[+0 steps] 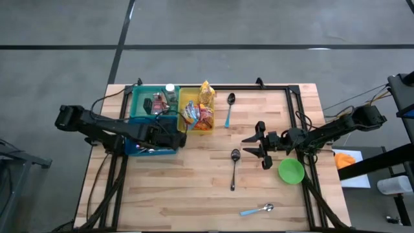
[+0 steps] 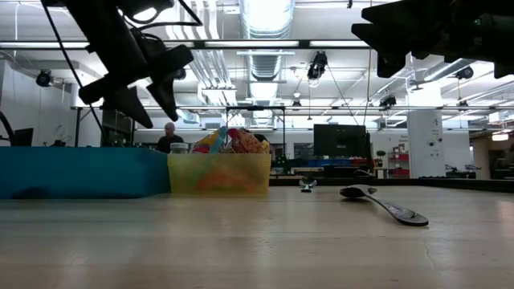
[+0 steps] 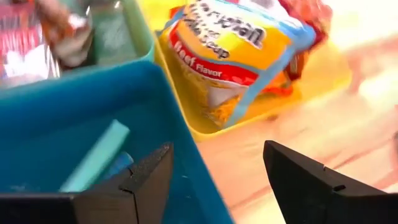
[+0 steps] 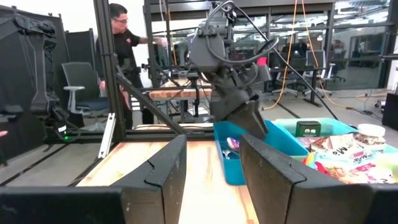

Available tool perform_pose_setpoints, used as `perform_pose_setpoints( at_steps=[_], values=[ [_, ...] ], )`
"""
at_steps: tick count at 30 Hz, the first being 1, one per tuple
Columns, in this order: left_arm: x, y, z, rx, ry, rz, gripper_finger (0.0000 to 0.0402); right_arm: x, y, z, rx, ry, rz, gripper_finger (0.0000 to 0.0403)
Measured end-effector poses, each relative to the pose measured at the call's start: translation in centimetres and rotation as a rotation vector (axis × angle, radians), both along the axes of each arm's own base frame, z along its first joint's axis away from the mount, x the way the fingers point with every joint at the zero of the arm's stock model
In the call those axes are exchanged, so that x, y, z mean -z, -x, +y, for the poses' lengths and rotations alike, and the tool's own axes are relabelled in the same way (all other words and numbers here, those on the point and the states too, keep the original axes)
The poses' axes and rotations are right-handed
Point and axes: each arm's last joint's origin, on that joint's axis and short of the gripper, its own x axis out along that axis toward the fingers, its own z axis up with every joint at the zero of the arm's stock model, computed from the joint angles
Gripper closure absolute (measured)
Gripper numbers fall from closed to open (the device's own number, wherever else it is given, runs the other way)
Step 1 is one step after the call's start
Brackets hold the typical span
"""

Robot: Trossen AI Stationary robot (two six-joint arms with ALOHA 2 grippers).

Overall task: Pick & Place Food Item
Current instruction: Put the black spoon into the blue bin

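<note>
From above, the left gripper (image 1: 176, 137) hangs at the near corner of the blue bin (image 1: 139, 147), jaws apart and empty, just beside the yellow bin (image 1: 187, 100) that holds the food packets (image 1: 202, 115); the right gripper (image 1: 259, 147) waits mid-surface near the green bowl (image 1: 291, 171), jaws part-open, nothing between them. At table height the left gripper sits raised above the bins — clear of the rims. Its wrist camera looks down on a noodle packet (image 3: 233, 53) in the yellow bin; readable print says "Beef Flavor" and part of "Soup". A good pick, I judge, means shifting over that packet, lowering squarely and pinching its crimped edge — not the bin wall.
</note>
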Motion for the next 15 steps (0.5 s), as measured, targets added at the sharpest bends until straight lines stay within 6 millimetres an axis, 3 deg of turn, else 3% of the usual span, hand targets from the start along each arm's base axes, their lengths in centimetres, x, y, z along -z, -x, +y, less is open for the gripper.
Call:
perform_pose_setpoints(
  at_steps=[4,15],
  values=[
    [0.0,-0.2,-0.1,-0.096,0.098,-0.093,0.0149,0.0,0.0,0.0,0.000,0.001,0.000,0.0256],
    [-0.7,-1.9,-0.5,-0.008,0.159,-0.248,0.0149,0.0,0.0,0.0,0.000,0.002,0.000,0.0256]
  ],
)
